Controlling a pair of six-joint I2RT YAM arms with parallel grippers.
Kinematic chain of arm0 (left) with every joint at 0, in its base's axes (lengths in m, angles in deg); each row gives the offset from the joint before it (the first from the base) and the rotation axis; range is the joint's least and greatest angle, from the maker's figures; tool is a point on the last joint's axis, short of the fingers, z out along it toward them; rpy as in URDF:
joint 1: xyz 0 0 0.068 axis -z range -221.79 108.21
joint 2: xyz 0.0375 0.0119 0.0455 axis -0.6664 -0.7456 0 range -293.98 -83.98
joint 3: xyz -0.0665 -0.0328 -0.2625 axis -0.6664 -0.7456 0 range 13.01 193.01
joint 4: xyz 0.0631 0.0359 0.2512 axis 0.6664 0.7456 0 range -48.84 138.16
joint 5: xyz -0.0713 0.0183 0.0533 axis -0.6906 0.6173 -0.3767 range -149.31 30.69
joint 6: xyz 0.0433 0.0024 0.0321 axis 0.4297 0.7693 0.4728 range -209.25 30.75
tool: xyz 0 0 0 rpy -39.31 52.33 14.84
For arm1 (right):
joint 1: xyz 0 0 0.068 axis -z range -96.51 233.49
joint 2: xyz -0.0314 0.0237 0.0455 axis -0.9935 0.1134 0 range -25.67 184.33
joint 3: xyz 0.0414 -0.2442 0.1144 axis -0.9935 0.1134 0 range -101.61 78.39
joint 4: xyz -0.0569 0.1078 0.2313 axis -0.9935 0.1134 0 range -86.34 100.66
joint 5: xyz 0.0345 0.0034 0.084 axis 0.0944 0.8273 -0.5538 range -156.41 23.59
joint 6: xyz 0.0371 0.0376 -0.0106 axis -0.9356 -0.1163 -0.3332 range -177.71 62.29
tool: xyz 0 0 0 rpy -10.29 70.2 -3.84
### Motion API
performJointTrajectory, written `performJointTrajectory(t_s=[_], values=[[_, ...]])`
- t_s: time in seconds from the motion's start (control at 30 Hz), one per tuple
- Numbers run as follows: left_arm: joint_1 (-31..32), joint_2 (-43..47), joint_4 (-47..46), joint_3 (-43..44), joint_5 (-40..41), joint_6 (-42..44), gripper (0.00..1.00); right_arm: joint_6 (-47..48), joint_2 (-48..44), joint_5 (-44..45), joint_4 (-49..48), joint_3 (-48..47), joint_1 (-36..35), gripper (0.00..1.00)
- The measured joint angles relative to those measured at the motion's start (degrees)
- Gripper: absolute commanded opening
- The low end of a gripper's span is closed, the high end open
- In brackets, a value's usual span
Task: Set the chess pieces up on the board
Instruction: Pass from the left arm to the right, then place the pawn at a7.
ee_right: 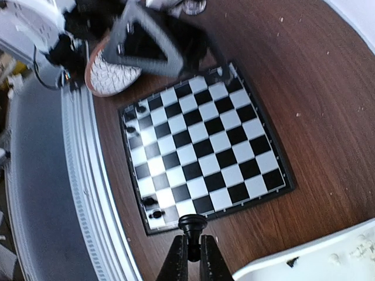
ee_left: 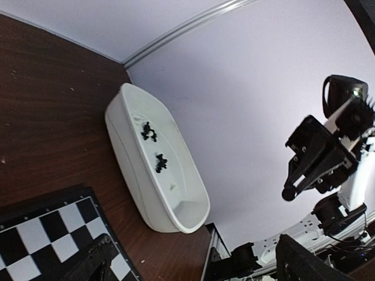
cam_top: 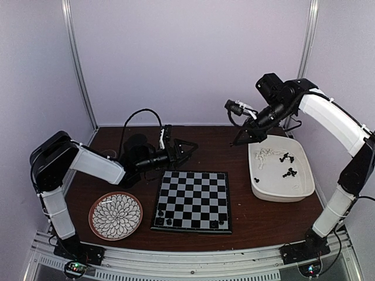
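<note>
Right gripper [ee_right: 190,244] raised over the table [cam_top: 234,152], pinching one black chess piece [ee_right: 192,223]; left gripper [cam_top: 190,147] spread wide, empty, beside board [cam_top: 193,202].

Left claw [cam_top: 186,147] spread, right claw [ee_right: 193,243] pinched

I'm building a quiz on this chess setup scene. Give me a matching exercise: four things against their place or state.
Things:
1. round flower-patterned plate
2. white rectangular plastic tub
3. left gripper
4. right gripper

Place or state:
A. shut on a black chess piece
B. left of the black-and-grey chessboard
C. open, empty
D. holds loose black and white pieces

Pairs: 1-B, 2-D, 3-C, 4-A.
</note>
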Motion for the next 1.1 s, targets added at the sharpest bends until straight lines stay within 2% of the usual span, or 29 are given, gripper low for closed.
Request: performJointTrajectory(t_s=[0.23,0.4,0.5,0.7,1.1], values=[[-0.4,15.6,19.0,-0.5,4.9,12.3,0.97,14.9,0.0,19.7,9.6,0.2,-10.6,0.02],[-0.2,26.5,36.5,2.1,13.9,22.7,0.98,19.8,1.9,27.6,13.2,0.0,-17.8,0.0],[-0.2,32.2,43.4,2.0,20.1,26.4,0.98,21.3,5.4,31.5,14.3,-0.3,-23.7,0.0],[-0.2,39.8,50.2,-0.7,27.6,30.0,0.97,22.5,14.2,36.3,16.2,-2.9,-30.1,0.0],[-0.3,43.7,56.3,-4.9,32.0,31.3,0.98,20.3,20.2,41.1,16.1,-1.4,-31.7,0.0]])
